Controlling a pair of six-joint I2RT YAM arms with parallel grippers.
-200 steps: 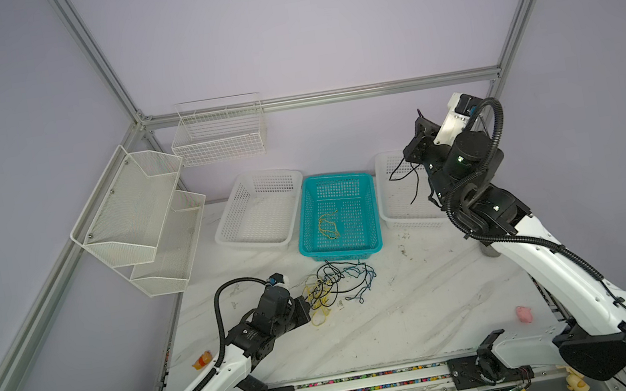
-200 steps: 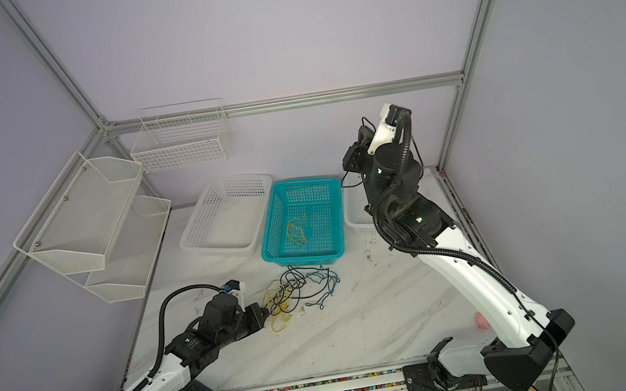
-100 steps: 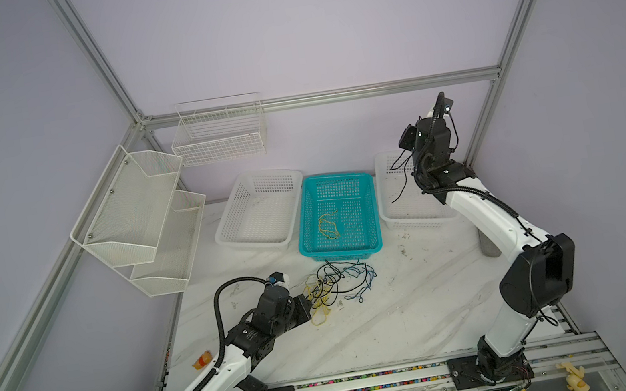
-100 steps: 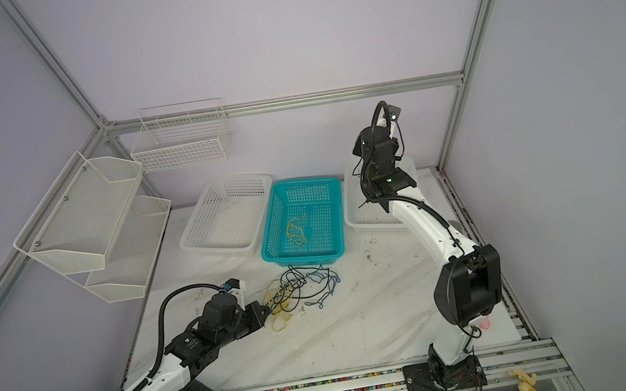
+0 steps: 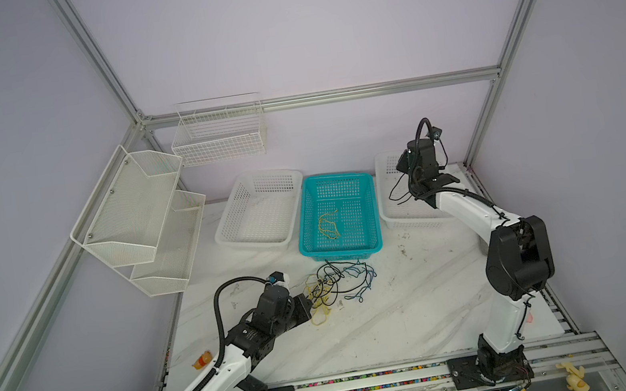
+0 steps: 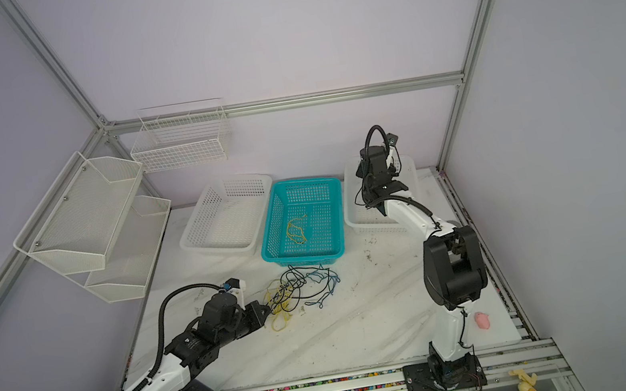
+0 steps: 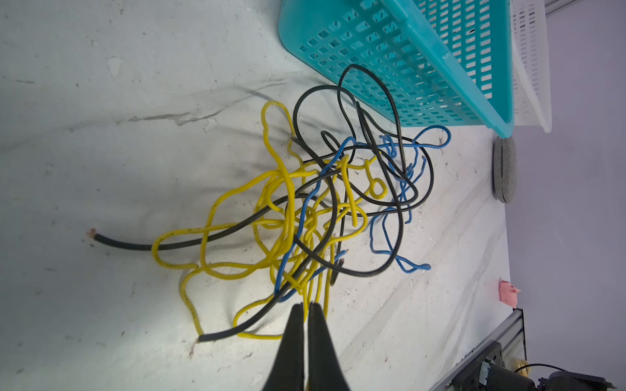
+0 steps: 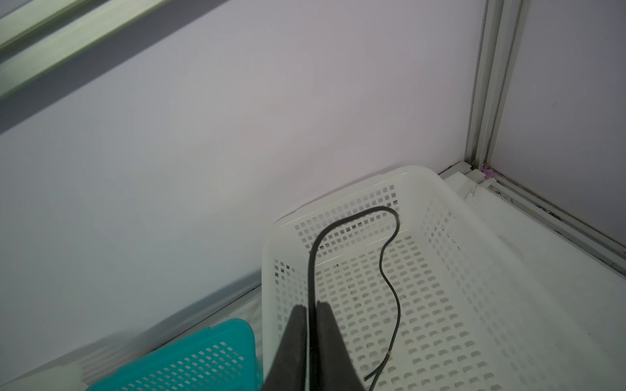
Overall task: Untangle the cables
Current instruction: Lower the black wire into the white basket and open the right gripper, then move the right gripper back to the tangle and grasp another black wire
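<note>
Above the white perforated plastic basket [image 8: 440,270], the right gripper [image 8: 312,308] pinches a thin black cable [image 8: 310,267]; the left gripper [image 7: 306,307] clenches a thin yellow cable [image 7: 309,294] in the tangle [image 7: 338,203].

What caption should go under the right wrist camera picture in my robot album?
Jaws pinching a black cable that loops and dangles over a white basket.

Soft, even light up top; bright glare on the counter [image 7: 101,162] beside the cables [image 7: 306,218], right wrist view maybe blurry.
</note>
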